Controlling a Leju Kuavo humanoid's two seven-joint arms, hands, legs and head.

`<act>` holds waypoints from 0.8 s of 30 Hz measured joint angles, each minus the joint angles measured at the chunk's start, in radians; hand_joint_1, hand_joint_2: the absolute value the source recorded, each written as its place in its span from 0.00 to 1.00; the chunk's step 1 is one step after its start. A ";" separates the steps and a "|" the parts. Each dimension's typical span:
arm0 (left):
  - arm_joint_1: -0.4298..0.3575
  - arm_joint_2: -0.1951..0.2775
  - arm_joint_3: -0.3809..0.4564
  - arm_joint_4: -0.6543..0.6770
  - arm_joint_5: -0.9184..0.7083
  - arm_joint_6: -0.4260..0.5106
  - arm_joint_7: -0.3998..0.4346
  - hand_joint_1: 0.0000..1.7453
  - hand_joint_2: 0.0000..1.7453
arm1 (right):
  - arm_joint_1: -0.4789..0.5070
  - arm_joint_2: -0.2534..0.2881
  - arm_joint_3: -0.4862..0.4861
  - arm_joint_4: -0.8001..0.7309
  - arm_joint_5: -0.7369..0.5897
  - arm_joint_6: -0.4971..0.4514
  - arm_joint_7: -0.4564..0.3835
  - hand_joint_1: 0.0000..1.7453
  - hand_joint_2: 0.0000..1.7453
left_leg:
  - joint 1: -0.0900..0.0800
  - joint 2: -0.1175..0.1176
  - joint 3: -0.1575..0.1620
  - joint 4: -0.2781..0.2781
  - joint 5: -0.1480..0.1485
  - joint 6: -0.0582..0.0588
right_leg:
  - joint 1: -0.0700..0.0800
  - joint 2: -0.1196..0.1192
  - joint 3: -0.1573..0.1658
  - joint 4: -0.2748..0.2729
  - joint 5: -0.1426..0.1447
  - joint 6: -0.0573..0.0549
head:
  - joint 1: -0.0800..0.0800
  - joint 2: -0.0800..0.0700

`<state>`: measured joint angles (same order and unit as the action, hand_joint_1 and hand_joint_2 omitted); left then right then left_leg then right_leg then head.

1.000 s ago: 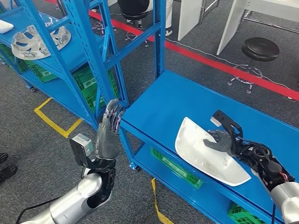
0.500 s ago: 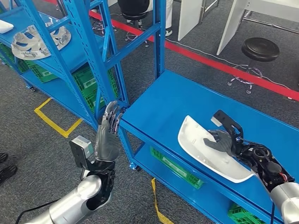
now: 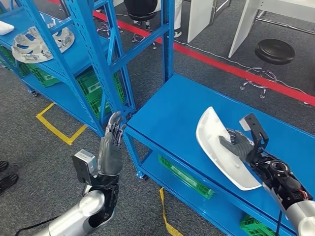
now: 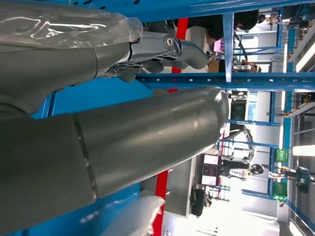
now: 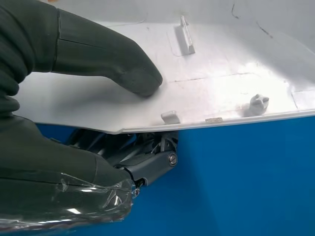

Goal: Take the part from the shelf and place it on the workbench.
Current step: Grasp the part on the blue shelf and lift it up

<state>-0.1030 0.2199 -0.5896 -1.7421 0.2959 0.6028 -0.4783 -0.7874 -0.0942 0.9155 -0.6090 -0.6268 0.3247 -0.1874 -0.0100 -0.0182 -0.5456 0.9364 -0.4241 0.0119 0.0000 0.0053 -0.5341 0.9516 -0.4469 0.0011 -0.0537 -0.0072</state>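
My right hand [image 3: 237,145] grips a long white plastic part [image 3: 221,145], thumb on its inner face and fingers under its edge. The part is tilted up on edge above the blue shelf top [image 3: 174,115]. Close up, the thumb [image 5: 108,56] presses the white part [image 5: 223,83] while the fingers [image 5: 148,160] curl beneath it over the blue surface. My left hand [image 3: 110,147] is raised beside the shelf's front left corner, fingers extended and holding nothing. The left hand's fingers [image 4: 163,49] show in front of blue shelf beams.
The blue shelf rack [image 3: 93,54] stands at the left with a silver part [image 3: 39,42] on its shelf and green crates [image 3: 94,86] below. A black stool [image 3: 274,51] and white tables stand behind the red floor line. Yellow tape marks the floor.
My right hand has turned the white part from lying flat to standing tilted on edge and shifted it slightly right. The left hand has sunk a little.
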 joint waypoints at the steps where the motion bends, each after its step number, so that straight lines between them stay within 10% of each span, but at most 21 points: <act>1: 0.002 0.000 0.000 -0.001 -0.001 -0.001 0.001 0.00 0.00 | 0.014 0.000 -0.010 -0.028 0.000 -0.008 -0.019 1.00 1.00 | 0.000 0.000 0.000 0.000 0.000 0.000 | 0.000 0.000 0.000 0.000 0.000 0.000 | 0.000 0.000; 7: 0.010 0.001 0.001 -0.002 -0.010 -0.026 0.014 0.00 0.00 | 0.145 -0.001 -0.085 -0.303 0.006 -0.074 -0.050 1.00 1.00 | 0.000 0.000 0.000 0.000 -0.001 -0.001 | 0.000 0.000 -0.001 0.000 -0.001 0.000 | 0.000 0.000; 11: 0.013 0.001 0.005 -0.002 -0.022 -0.031 0.021 0.00 1.00 | 0.216 -0.011 -0.133 -0.480 0.030 -0.124 -0.063 1.00 1.00 | 0.000 0.000 0.000 0.000 -0.001 -0.002 | 0.000 0.000 -0.001 0.000 -0.001 0.000 | 0.000 0.000; 24: 0.019 -0.002 0.023 -0.002 -0.105 -0.045 0.050 0.00 1.00 | 0.388 -0.052 -0.264 -0.955 0.428 -0.430 -0.093 1.00 1.00 | 0.000 0.001 -0.001 0.000 -0.002 -0.002 | 0.000 0.001 -0.002 0.000 -0.001 0.000 | 0.000 0.000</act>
<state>-0.0835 0.2174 -0.5669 -1.7441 0.1908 0.5577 -0.4288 -0.3994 -0.1457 0.6512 -1.5645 -0.1987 -0.1055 -0.2807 -0.0101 -0.0172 -0.5463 0.9365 -0.4258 0.0098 -0.0003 0.0066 -0.5362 0.9512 -0.4476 0.0009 -0.0538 -0.0072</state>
